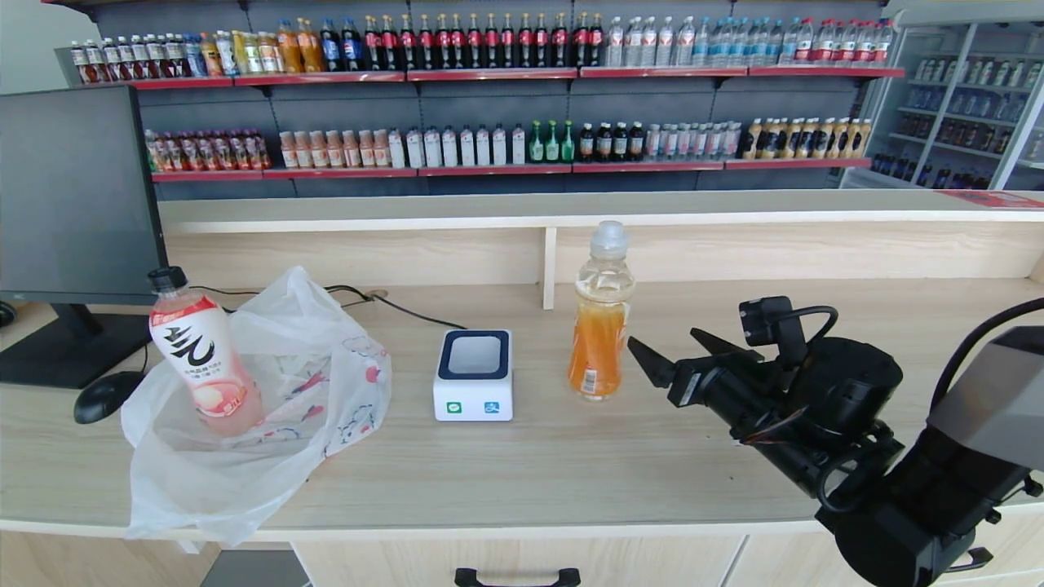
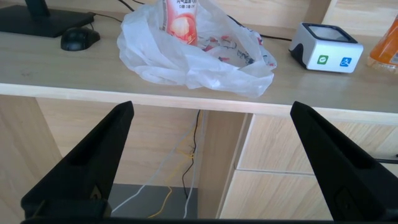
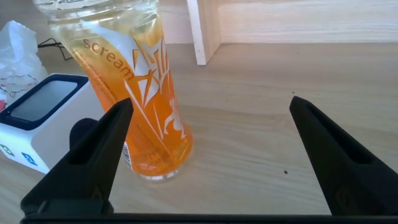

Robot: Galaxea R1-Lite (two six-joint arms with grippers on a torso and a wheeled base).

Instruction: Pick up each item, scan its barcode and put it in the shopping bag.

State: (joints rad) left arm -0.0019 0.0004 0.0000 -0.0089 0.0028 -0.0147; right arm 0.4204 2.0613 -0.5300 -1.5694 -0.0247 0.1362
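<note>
The orange drink bottle (image 1: 601, 326) is seen standing upright on the counter (image 1: 571, 465), just beside the white scanner (image 1: 474, 375). The right gripper (image 1: 662, 346) is held near it with fingers spread apart, not touching it. A pink bottle (image 1: 204, 359) is set tilted inside the shopping bag (image 1: 326, 391). The left gripper (image 2: 211, 109) is likewise spread wide, seemingly in front of the counter's edge.

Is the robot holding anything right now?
No, nothing. The right hand is open beside the orange bottle, not gripping it. The left hand is open and empty too.
</note>
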